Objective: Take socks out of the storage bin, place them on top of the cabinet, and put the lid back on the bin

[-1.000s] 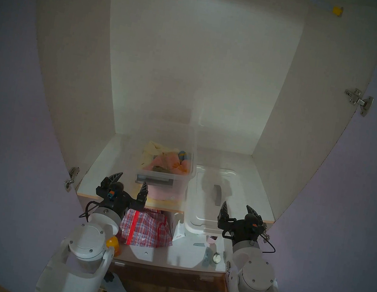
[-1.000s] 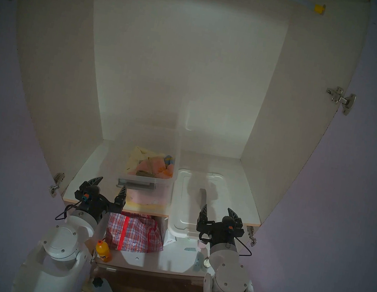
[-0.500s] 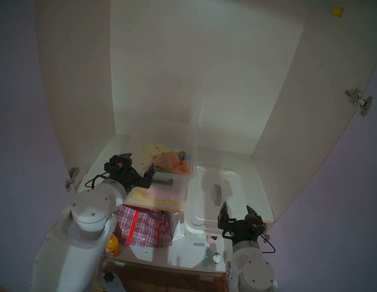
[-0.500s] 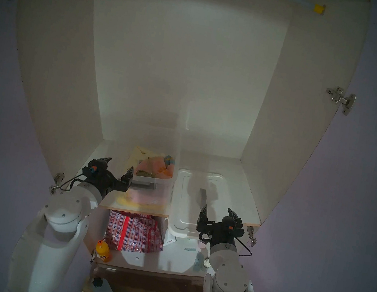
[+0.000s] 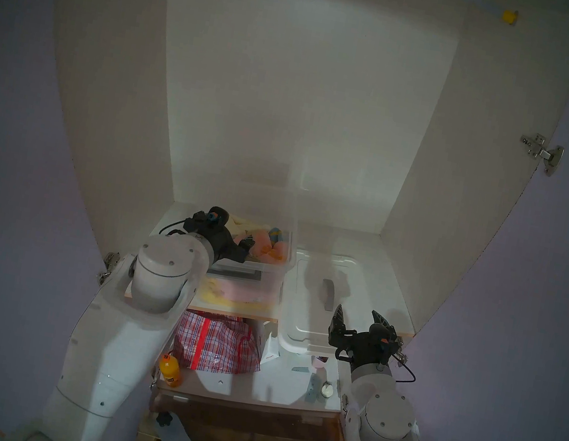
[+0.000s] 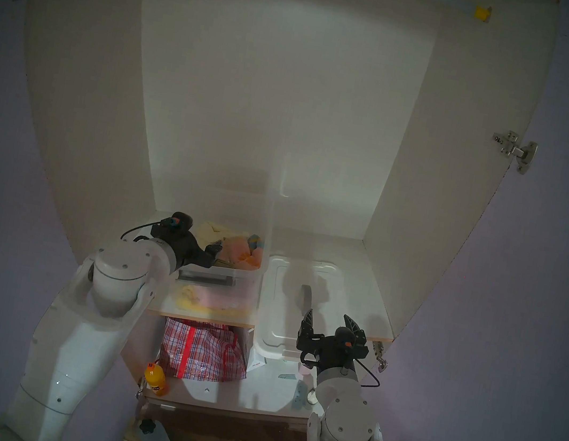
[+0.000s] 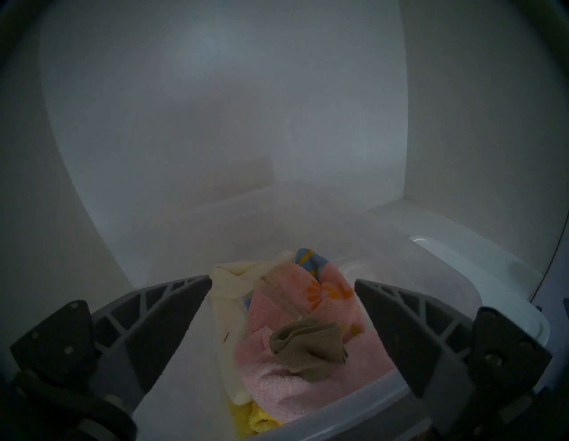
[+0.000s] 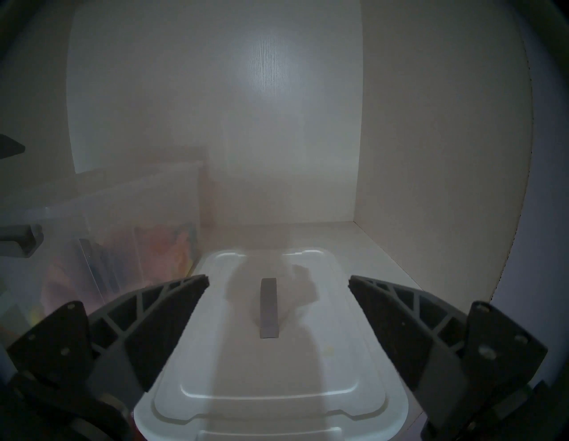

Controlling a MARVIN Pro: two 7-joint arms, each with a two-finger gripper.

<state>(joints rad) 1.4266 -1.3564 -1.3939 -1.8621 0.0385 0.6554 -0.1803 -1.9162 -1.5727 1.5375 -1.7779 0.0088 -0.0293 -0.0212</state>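
Left hand [image 7: 281, 326], jaws spread wide and empty, hangs over the near rim of the clear rectangular plastic storage bin [image 7: 326, 409]; the small olive-tan folded sock bundle [image 7: 308, 346] lies just ahead and below, slightly right of centre, atop pink cloth [image 7: 271, 382], far closer than the right hand [image 5: 358, 318], also open.

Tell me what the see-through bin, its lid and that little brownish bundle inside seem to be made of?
The storage bin looks like clear, slightly frosted plastic: the cloths show through its walls. The lid seems to be opaque white plastic, smooth with a soft sheen and moulded ridges. The socks look like soft ribbed knit fabric, matte olive-tan, folded and creased.
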